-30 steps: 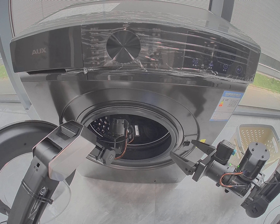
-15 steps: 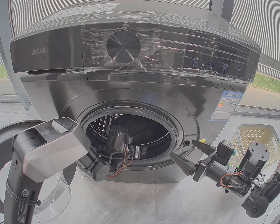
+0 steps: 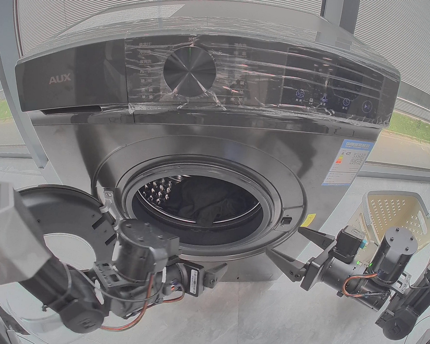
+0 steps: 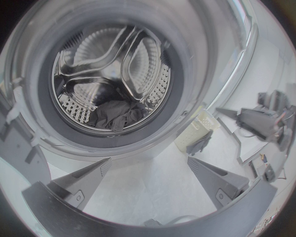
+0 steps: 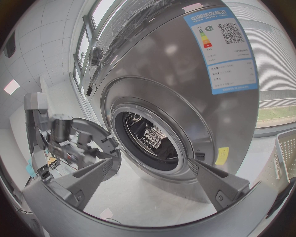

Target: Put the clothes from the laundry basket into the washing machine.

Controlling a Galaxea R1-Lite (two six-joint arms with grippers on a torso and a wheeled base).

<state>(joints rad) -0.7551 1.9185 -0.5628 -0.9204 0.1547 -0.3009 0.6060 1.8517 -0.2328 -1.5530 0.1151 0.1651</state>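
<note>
A heap of dark clothes lay in the drum of the grey front-loading washing machine. Another dark garment hung over the cream perforated laundry basket to the right, nearer the released, empty right hand than the equally released left hand.

Head view: from above, close, angled down onto the washing machine front, drum mid-frame. Wrist views: low, from left and right, facing the same drum.

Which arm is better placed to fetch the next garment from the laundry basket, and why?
Right, probably: the right gripper, fingers open, sits beside the laundry basket; the left gripper is farther off, in front of the washing machine.
</note>
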